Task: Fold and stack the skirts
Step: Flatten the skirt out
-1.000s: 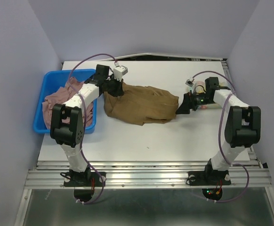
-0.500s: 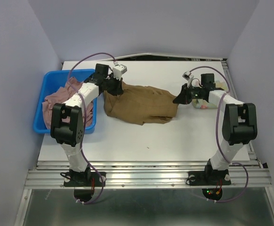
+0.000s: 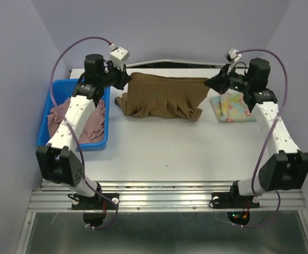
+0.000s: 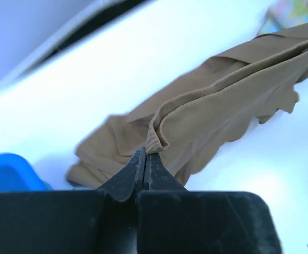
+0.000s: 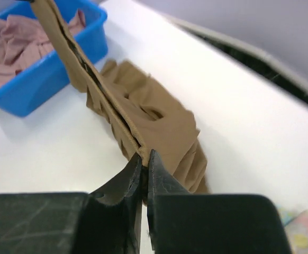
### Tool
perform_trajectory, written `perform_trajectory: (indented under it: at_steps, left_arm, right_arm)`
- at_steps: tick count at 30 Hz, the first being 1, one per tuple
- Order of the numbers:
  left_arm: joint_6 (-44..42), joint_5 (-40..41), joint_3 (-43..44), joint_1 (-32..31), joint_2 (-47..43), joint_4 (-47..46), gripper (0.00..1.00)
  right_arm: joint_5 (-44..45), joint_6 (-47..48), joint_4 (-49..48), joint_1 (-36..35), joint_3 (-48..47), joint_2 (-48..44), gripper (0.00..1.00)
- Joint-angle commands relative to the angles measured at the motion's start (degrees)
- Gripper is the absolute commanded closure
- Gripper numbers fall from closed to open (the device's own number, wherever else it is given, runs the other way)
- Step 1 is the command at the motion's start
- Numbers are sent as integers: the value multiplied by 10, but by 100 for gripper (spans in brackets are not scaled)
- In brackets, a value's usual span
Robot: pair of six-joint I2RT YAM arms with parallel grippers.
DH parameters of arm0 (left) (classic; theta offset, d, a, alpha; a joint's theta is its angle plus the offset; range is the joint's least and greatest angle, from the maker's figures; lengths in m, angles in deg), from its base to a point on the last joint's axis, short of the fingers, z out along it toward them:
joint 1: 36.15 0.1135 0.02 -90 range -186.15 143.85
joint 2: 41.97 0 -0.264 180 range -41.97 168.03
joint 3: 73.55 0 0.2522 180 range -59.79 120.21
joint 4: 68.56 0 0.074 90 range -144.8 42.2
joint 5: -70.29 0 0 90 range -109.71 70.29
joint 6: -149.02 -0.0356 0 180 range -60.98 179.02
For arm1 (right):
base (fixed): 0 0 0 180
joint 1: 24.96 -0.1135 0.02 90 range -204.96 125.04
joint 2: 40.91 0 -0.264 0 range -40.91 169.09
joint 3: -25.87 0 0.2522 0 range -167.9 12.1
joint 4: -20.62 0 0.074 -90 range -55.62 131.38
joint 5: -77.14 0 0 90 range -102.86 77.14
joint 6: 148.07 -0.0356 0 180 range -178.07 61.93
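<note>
The brown pleated skirt (image 3: 164,98) hangs stretched between both arms above the table's far half, its hem brushing the surface. My left gripper (image 3: 126,79) is shut on the waistband's left corner (image 4: 153,142). At the other end my right gripper (image 3: 211,83) is shut on the waistband's right corner (image 5: 143,153). The pastel yellow-blue flowered skirt (image 3: 231,108) lies folded at the far right, below the right wrist. A dusty pink skirt (image 3: 72,114) sits crumpled in the blue bin (image 3: 98,143).
The blue bin (image 5: 48,69) stands at the table's left edge. A dark gap (image 3: 186,65) runs along the table's far edge against the wall. White tabletop (image 3: 164,153) stretches from the skirts to the arm bases.
The right gripper shut on the brown skirt's right corner. Both arms then rose and drew apart, lifting the skirt off the table and stretching it out by the waistband.
</note>
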Motion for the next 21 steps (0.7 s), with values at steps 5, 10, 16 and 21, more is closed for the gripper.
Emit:
perform_trajectory:
  at_steps: [5, 10, 16, 21]
  left_arm:
    - [-10, 53, -50, 14, -283, -92, 100]
    - [-14, 34, -116, 14, -437, -60, 100]
    - [-17, -2, -120, 14, -530, 45, 100]
    - [-20, -14, -105, 14, -543, 113, 100]
  right_arm:
    - [151, -3, -1, 19, -78, -184, 99]
    - [183, -4, 41, 19, -68, -291, 99]
    - [211, 21, 110, 19, -62, -385, 99]
    - [193, 43, 167, 19, -65, -398, 99]
